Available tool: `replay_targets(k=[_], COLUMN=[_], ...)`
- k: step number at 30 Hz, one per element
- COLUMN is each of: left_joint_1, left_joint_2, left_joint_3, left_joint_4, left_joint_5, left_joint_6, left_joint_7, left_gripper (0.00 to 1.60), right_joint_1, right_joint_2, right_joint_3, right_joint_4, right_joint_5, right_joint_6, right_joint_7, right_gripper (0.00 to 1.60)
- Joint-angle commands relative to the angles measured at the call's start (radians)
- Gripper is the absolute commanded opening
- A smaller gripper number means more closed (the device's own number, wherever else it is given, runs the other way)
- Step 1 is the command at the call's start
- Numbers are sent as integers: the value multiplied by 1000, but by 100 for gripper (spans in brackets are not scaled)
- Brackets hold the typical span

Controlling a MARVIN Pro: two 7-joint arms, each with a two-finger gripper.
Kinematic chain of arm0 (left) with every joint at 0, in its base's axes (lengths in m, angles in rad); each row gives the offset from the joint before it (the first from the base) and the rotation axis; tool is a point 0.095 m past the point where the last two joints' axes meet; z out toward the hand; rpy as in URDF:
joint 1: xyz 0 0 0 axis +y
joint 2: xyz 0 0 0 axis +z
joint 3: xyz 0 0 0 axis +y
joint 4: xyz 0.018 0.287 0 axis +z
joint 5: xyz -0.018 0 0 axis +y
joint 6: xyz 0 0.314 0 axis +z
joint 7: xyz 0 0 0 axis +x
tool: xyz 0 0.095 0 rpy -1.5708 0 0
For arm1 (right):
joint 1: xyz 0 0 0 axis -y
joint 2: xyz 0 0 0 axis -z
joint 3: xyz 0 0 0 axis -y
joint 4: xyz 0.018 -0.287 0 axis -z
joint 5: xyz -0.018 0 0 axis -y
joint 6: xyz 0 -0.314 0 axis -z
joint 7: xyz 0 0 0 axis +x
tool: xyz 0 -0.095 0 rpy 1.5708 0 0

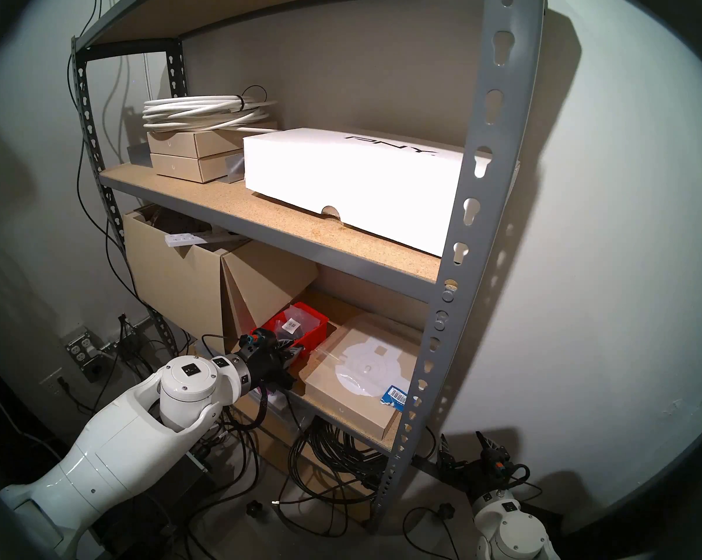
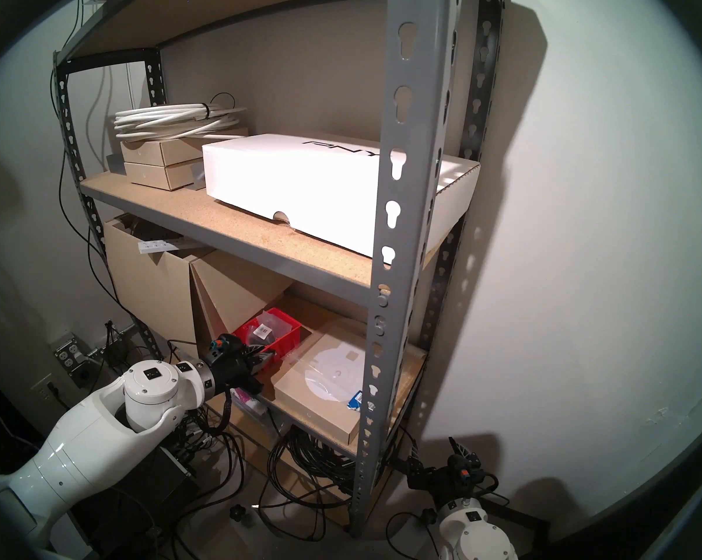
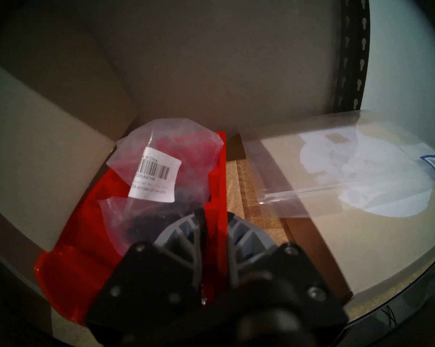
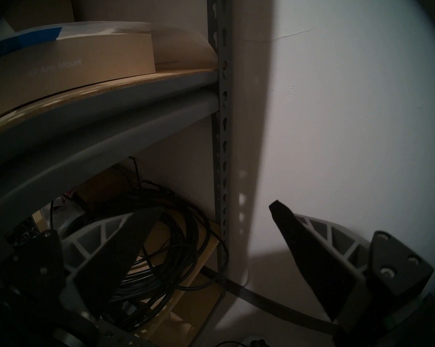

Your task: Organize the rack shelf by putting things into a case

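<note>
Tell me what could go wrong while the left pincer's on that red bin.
The left pincer grips only one wall of the red bin; lifting could tilt it. The labelled bag is heaped above the rim and might slide out. The cardboard flap crowds the bin's other side and may snag.

The red bin [image 3: 219, 163] sits hemmed in — cardboard box flap [image 3: 48, 168] touching one side, only a narrow bare strip of board [image 3: 246, 188] before the flat tan box [image 3: 361, 226].
</note>
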Motion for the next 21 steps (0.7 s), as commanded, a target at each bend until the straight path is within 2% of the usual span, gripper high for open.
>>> replay_targets(k=[1, 10, 21], left_joint_1=[-13, -7, -15], left_joint_2=[-16, -18, 5], left_joint_3=[-38, -68, -67], left_joint_4=[-92, -172, -212], left_joint_5=[-28, -51, -29], left_joint_6=[28, 83, 113], left_joint_7=[37, 88, 109], left_gripper=[0, 0, 0], right_joint_1=[1, 1, 1], right_joint_2=[0, 0, 0], right_joint_3=[0, 0, 0], right_joint_4=[-16, -16, -16], right_joint_5=[0, 0, 0], right_joint_6=[-2, -2, -2], right_joint_7=[0, 0, 0], right_gripper=[160, 160, 160])
